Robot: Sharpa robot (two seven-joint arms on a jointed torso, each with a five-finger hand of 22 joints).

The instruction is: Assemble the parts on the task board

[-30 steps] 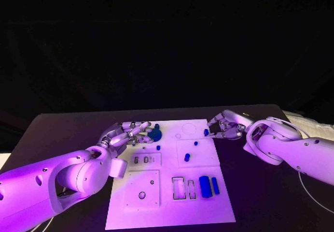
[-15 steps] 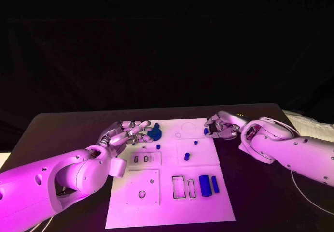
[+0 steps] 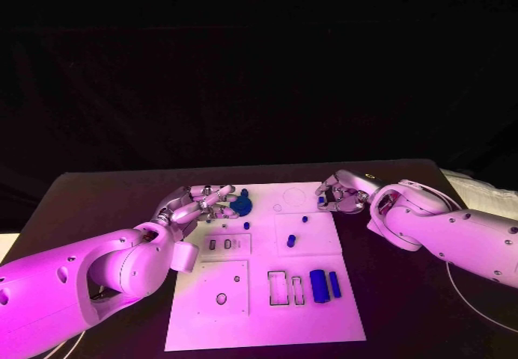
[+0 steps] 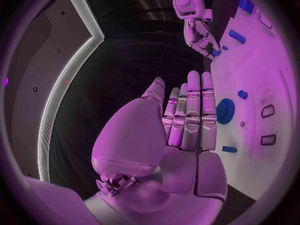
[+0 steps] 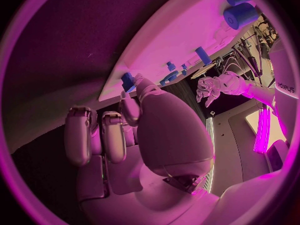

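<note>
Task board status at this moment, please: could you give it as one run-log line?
left hand: open, beside blue gear | right hand: pinching small blue part at task board far right edge

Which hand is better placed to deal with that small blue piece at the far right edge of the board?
The right hand. Its fingers already sit at the small blue piece on the task board edge, seemingly pinching it. The left hand hovers across the board beside the blue gear.

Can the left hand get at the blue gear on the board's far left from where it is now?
Probably yes. The left hand hovers open just beside the blue gear at the far-left part of the task board, fingers apart and holding nothing. Nothing lies between them, and the right hand sits over at the board's far-right edge.
</note>
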